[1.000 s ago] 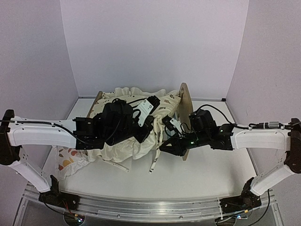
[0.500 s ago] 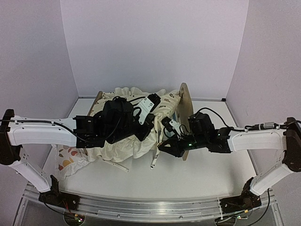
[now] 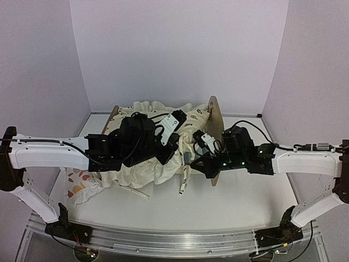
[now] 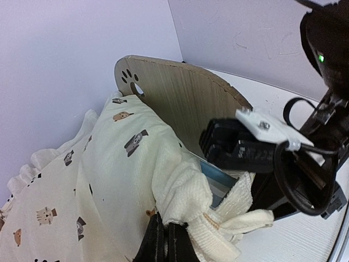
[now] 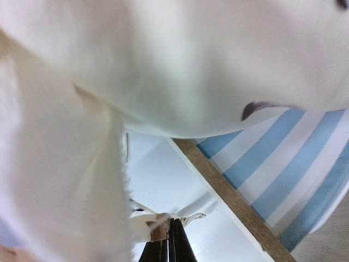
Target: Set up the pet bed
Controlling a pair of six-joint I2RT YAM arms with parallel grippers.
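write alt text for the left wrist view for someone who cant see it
The left hand is shut on a bunched edge of the cream cushion, printed with small animals, which sits beside the wooden paw-print headboard of the pet bed. The black right arm crowds in from the right.

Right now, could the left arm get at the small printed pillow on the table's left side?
Probably not yet: the left tool is shut on the cushion, and the pillow lies partly under that cushion, beneath the arm's own forearm.
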